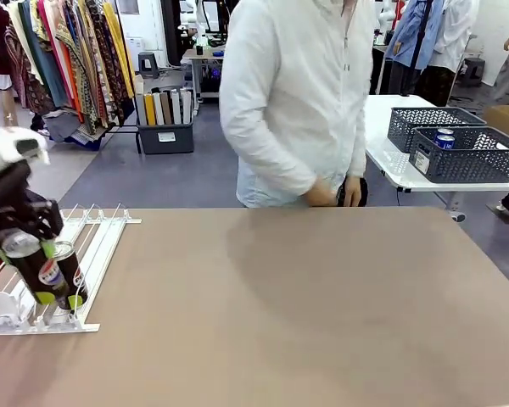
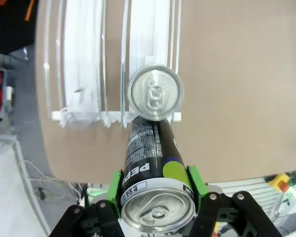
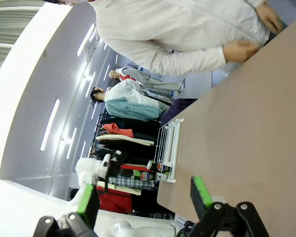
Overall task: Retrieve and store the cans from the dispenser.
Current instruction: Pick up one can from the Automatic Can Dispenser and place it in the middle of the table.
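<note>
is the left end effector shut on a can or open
Shut on the black can: the green pads of the left end effector press against both its sides, beside a second can in the dispenser.

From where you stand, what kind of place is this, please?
Probably a robotics lab staged like a shop, not a real store. Clothes hang in rows at the back, a white wire dispenser lies on a work table, and dark lattice baskets sit on a white side table.
</note>
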You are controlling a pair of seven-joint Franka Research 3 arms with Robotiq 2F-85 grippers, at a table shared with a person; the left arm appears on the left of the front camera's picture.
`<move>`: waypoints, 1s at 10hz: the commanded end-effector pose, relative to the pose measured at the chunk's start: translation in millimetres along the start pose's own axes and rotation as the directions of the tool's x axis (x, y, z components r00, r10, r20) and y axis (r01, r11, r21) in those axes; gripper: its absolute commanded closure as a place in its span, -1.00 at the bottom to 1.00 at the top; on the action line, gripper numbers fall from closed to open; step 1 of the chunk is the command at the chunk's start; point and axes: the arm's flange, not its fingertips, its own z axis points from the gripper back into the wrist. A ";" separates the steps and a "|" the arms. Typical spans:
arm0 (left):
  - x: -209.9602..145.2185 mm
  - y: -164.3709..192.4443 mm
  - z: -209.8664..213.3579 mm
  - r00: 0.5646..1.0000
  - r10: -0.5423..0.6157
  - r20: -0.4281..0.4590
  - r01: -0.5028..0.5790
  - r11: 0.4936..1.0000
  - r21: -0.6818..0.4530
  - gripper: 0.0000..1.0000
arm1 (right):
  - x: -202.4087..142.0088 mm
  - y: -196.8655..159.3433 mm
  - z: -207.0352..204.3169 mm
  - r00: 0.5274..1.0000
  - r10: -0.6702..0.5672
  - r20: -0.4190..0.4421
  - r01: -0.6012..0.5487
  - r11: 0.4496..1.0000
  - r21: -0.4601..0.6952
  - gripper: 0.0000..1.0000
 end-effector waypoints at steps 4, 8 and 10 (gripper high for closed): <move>-75.5 11.5 85.4 0.943 -0.046 0.330 0.073 0.995 -0.068 1.00 | 3.5 3.0 -0.4 1.000 0.011 0.012 -0.012 1.000 0.019 -1.00; -71.5 4.2 102.7 0.960 -0.038 0.276 0.047 0.999 -0.026 1.00 | 3.5 3.0 -0.4 1.000 0.011 0.012 -0.012 1.000 0.019 -1.00; -71.5 4.2 102.7 0.960 -0.038 0.276 0.047 0.999 -0.026 1.00 | 3.5 3.0 -0.4 1.000 0.011 0.012 -0.012 1.000 0.019 -1.00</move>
